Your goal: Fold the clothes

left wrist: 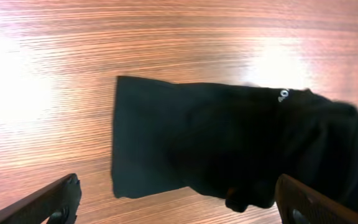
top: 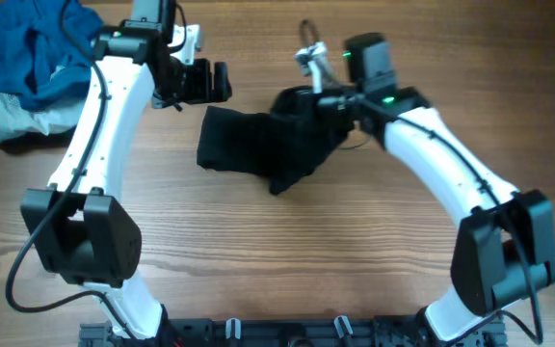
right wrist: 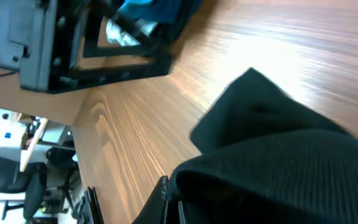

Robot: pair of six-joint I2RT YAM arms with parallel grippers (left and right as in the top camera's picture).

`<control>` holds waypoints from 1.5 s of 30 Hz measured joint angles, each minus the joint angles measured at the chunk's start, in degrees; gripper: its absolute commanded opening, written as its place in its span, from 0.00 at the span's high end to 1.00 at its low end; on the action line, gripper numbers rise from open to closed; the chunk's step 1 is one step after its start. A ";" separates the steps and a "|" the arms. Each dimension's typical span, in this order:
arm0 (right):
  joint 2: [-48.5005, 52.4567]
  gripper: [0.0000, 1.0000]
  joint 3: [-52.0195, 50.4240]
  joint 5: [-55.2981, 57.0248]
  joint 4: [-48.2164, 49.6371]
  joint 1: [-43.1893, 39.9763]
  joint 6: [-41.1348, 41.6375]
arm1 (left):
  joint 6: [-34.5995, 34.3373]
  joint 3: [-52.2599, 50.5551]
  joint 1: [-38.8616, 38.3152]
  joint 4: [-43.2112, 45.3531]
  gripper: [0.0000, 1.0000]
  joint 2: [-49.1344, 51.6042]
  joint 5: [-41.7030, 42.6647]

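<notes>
A black garment (top: 258,145) lies partly folded on the wooden table at centre. My right gripper (top: 328,101) is shut on the black garment's right edge; in the right wrist view the cloth (right wrist: 278,162) bunches over the finger (right wrist: 166,202). My left gripper (top: 205,82) is open and empty, hovering well above the garment's upper left corner. In the left wrist view its fingers (left wrist: 179,202) spread wide over the garment's left end (left wrist: 216,143). A small white logo (left wrist: 283,94) shows on the cloth.
A pile of blue and pale grey clothes (top: 37,63) sits at the table's far left corner; it also shows in the right wrist view (right wrist: 145,15). Bare wooden table (top: 287,260) lies in front of the garment.
</notes>
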 measured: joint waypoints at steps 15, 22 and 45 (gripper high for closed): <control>5.99 0.96 0.02 12.35 17.33 10.95 7.39 | -0.48 0.24 9.46 2.86 0.00 -20.41 0.00; 14.45 0.96 0.02 12.48 28.39 15.80 9.90 | -0.66 0.33 9.51 1.27 0.00 -18.97 -0.02; 17.22 0.00 27.69 7.28 -4.48 17.86 0.66 | -0.66 0.33 9.51 0.57 0.00 -18.36 -0.02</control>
